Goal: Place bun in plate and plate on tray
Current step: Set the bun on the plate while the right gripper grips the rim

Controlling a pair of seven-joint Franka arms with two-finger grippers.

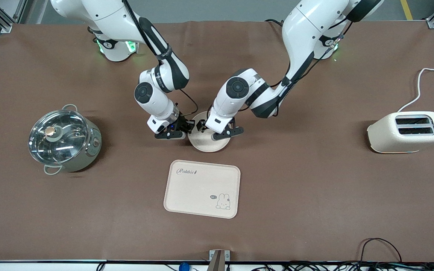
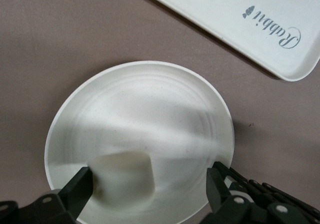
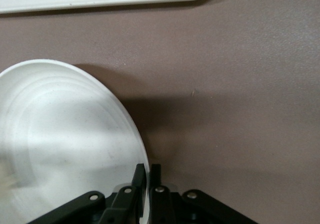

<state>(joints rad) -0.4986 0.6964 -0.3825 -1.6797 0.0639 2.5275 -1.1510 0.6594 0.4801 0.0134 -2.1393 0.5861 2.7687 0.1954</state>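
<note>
The round cream-white plate point(image 1: 206, 145) rests on the brown table, farther from the front camera than the tray point(image 1: 202, 188). The bun point(image 2: 125, 176), a stubby cream chunk, lies in the plate point(image 2: 150, 108). My left gripper point(image 1: 219, 131) hangs open just over the plate, and the bun sits loose between its fingers, close to one fingertip point(image 2: 80, 184). In the front view the hand hides the bun. My right gripper point(image 3: 149, 171) is shut on the plate's rim point(image 3: 131, 121) at the edge toward the right arm's end. The tray's "Rabbit" corner point(image 2: 272, 28) shows beside the plate.
A steel pot with a glass lid point(image 1: 63, 138) stands toward the right arm's end of the table. A cream toaster point(image 1: 408, 131) with its white cord point(image 1: 419, 84) stands toward the left arm's end. Cables point(image 1: 375, 248) run along the table's front edge.
</note>
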